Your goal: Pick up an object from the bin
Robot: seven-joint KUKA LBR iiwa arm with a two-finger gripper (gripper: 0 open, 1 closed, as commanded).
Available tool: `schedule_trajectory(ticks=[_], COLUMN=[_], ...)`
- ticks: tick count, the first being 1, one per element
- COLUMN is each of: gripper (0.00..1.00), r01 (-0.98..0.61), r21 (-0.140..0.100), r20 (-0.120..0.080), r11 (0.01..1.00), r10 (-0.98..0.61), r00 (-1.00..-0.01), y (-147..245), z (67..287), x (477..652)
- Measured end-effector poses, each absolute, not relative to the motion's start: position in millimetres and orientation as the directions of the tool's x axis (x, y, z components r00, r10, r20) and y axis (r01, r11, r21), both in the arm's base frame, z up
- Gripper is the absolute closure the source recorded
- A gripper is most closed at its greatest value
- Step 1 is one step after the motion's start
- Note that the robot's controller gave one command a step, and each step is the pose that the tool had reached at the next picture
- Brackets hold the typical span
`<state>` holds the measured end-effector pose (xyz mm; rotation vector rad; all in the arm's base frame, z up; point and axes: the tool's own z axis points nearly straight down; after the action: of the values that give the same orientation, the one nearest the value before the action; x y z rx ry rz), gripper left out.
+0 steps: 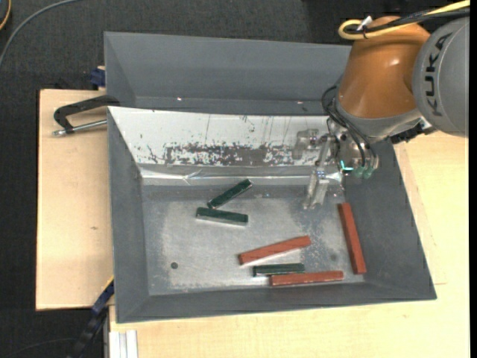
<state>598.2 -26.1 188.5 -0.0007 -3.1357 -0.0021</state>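
Evidently the camera view had the gripper low in the far right part of the grey bin, close to the back wall and above bare floor, with nothing seen held in it. Whether it stood spread or closed could not be told from that angle.

Nearest to it lay a red stick, flat on the floor along the right wall. Its far end sat just beside the gripper, toward the right and slightly nearer the camera, apart from it rather than touching. Its long axis ran almost straight from the back wall toward the front, with the near end leaning a little to the right. By my reading, a grasp on that stick would call for a short shift right and forward to reach its middle, with the jaws set across its narrow width.

Farther toward the front lay a slanted red stick, with a dark green stick and a second red stick close below it, all lying roughly crosswise. Two green sticks rested well apart to the left.
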Motion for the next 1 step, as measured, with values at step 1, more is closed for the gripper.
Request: schedule_trajectory(ticks=[1], gripper=[0.00], r01=[-0.080], r21=[0.002], r20=[0.006], r11=[0.997], r10=[-0.080], r00=[-0.997], y=[-9.3], z=[68.4], x=[546.1])
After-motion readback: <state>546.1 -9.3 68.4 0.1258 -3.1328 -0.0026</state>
